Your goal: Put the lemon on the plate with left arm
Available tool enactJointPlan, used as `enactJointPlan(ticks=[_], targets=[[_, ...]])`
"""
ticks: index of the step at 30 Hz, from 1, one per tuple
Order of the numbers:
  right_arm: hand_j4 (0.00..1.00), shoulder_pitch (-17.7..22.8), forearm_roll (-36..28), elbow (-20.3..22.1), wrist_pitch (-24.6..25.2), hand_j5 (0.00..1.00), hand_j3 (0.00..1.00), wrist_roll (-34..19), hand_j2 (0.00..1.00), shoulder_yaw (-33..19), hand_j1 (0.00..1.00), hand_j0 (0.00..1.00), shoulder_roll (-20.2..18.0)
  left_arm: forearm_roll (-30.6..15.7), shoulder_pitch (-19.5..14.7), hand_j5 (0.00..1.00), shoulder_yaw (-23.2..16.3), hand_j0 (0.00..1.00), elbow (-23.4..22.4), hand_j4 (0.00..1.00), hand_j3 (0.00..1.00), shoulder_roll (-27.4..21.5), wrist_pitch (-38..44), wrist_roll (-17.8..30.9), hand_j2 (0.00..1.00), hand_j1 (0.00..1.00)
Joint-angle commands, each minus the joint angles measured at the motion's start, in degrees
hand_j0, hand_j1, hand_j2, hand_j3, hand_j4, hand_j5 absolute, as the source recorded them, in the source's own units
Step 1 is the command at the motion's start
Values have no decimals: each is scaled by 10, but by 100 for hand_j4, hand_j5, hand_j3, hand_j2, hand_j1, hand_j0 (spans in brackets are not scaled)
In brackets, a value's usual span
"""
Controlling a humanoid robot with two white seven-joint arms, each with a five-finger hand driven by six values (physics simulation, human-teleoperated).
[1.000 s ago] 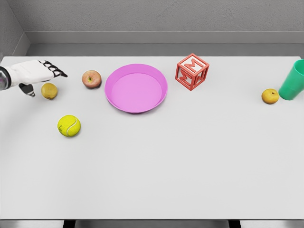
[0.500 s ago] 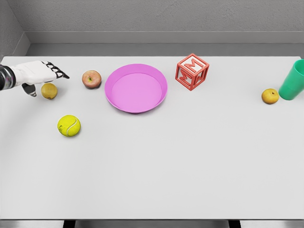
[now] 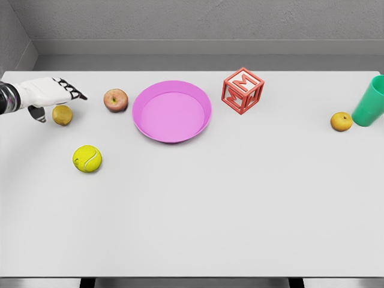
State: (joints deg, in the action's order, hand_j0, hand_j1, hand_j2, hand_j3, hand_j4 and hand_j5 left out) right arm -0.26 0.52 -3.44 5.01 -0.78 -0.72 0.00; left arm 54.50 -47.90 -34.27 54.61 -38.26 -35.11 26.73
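Left hand enters from the far left edge, fingers extended and spread, holding nothing. Lemon lies on the white table directly below the palm, just beside the thumb; whether they touch cannot be determined from this angle. Pink plate sits to the right, well apart from the lemon, with an apple between them. Tennis ball lies nearer, right of the lemon.

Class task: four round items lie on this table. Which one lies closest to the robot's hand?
The small yellow lemon at far left, just under the left hand. The apple, tennis ball and orange lie farther away.
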Motion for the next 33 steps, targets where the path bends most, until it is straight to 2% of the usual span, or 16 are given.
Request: enactJointPlan(ticks=[1, 17, 33], targets=[[100, 0, 0, 0, 0, 100, 100, 0, 100, 0, 100, 100, 0, 4, 0, 100, 1, 100, -2, 100, 100, 0, 1, 0, 100, 100], [100, 0, 0, 0, 0, 100, 100, 0, 100, 0, 100, 100, 0, -16, 0, 100, 1, 100, -2, 100, 100, -2, 1, -4, 100, 100], [100, 0, 0, -1, 0, 100, 100, 0, 100, 0, 100, 100, 0, -16, -1, 100, 1, 100, -13, 100, 100, 2, 1, -4, 100, 100]])
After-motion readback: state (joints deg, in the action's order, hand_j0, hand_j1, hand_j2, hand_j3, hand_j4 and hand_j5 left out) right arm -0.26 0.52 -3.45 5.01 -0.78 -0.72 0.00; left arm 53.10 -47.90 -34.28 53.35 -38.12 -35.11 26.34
